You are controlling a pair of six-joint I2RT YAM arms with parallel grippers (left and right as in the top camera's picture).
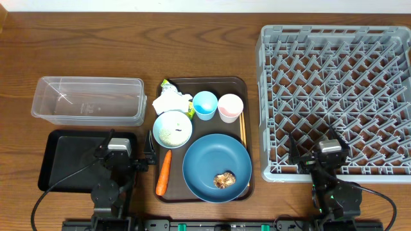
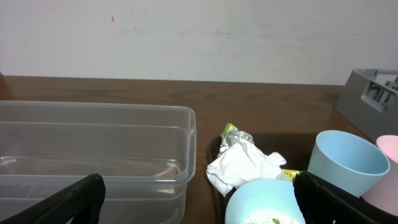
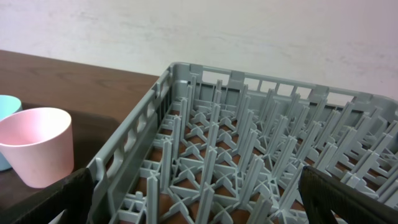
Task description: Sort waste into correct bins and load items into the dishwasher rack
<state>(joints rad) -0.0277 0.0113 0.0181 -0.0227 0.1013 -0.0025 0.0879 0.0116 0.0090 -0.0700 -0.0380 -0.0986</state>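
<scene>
The left claw (image 1: 126, 154) hangs wide open and empty over the right edge of the black tray (image 1: 64, 160). The right claw (image 1: 319, 153) gapes just as wide, holding nothing, above the near edge of the rack (image 1: 334, 64). Behind the black tray sits the tub (image 1: 88, 99). Between tub and rack, the brown tray (image 1: 204, 79) carries the paper (image 1: 172, 101), the bowl (image 1: 189, 131) with rice (image 1: 172, 130), the carrot (image 1: 163, 173) left of the plate (image 1: 205, 160), a scrap (image 1: 224, 181) on that plate, the blue cup (image 1: 205, 104) beside the pink cup (image 1: 230, 107), and chopsticks (image 1: 243, 138) along the right rim.
</scene>
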